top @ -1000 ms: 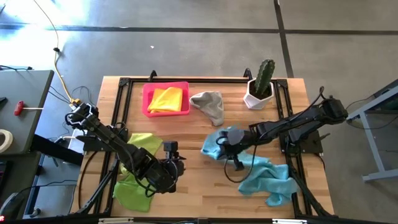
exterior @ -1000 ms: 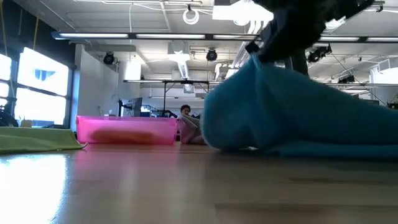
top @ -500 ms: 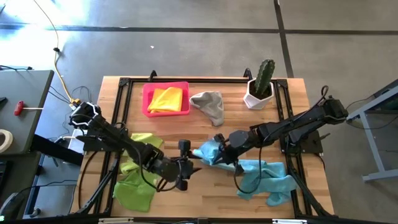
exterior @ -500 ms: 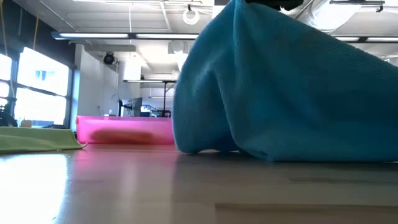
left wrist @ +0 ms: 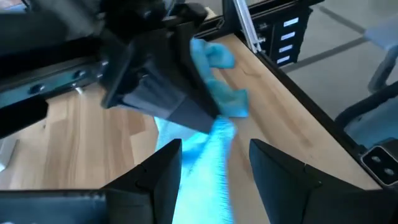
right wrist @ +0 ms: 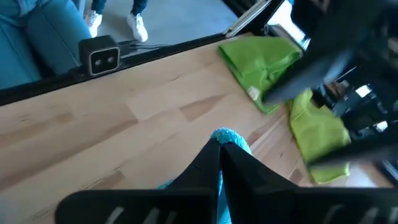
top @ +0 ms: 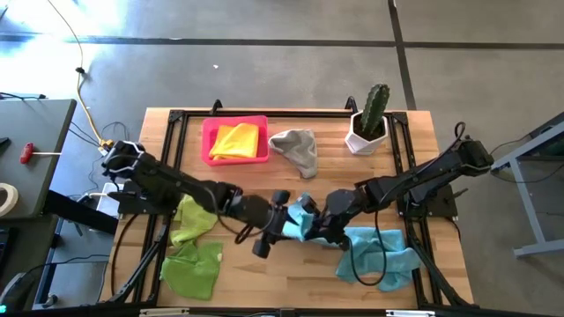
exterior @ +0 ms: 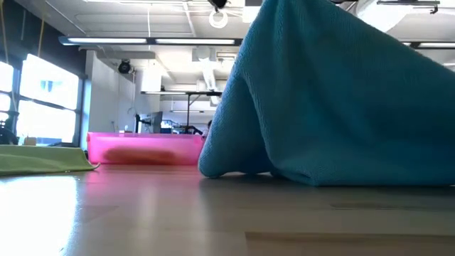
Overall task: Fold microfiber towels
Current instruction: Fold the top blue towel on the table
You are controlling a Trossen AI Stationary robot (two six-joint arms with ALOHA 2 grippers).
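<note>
I note the wooden table [top: 291, 273] carries most of the work on its near half, between the two arms. The pink tray [top: 208, 151] at the far edge holds the yellow towel [top: 236, 139], with the grey towel [top: 298, 148] just beside it and a potted cactus [top: 368, 119] toward the far right corner.

Part of one light blue towel [top: 381, 255] lies crumpled at the near right. The green towel [top: 194, 271] and lime towel [top: 194, 216] lie bunched at the near left, close to the table's edge.

The same light blue towel [top: 301, 220] reaches mid-table, lifted by one corner so the rest drapes to the surface; I judge it is held up to present a free edge for the other arm.

The right gripper [right wrist: 219, 149] is clenched on that raised corner. The left gripper [left wrist: 214, 163] stands with fingers parted, straddling a hanging edge of the same towel, not yet closed on it.

Open wood lies between the grippers and the near edge, enough in my judgement to spread the cloth flat. The two grippers sit very near each other; contact is the risk.
</note>
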